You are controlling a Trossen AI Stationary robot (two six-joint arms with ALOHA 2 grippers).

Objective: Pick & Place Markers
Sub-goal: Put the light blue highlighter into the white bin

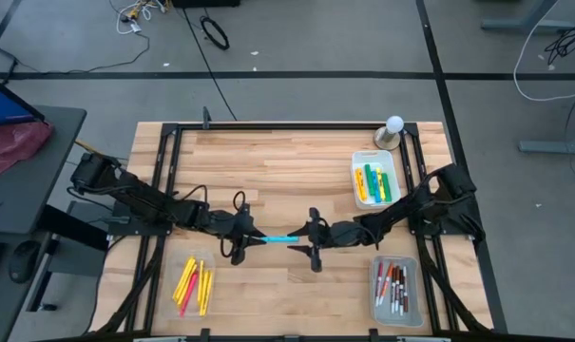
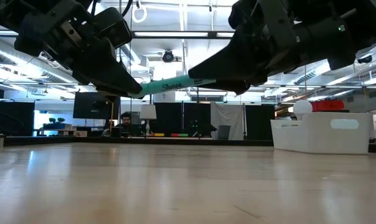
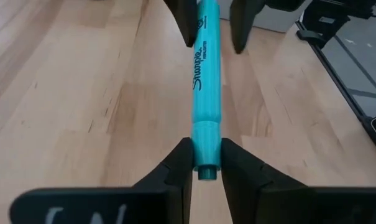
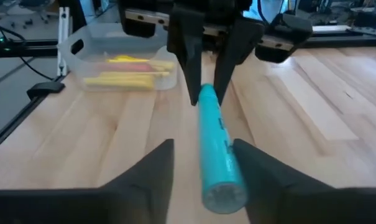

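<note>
Markers sit sorted in three clear trays, but one light blue marker point(image 1: 279, 237) hangs in mid-air over the middle of the counter point(image 1: 287, 157), stretched between the two arms. From above it is only a short blue bar. The left wrist view shows more: the left pincer point(image 3: 206, 163) is clamped on the marker's cap end, fingers pressed to both sides. The right wrist view shows the right pincer point(image 4: 203, 163) set a little wider than the barrel, with slight gaps either side, so it flanks the marker without clearly gripping it. From counter height, the marker point(image 2: 170, 86) rides well above the wood, tilted slightly.

Around them: a tray of yellow and red markers point(image 1: 194, 285) near the front left, a tray of red, orange and brown markers with white ends point(image 1: 395, 290) at the front right, and a tray of green and yellow markers point(image 1: 375, 180) toward the back right, beside a small white ball on a stand point(image 1: 392, 129). Bare wood lies under the marker and across the back left.
</note>
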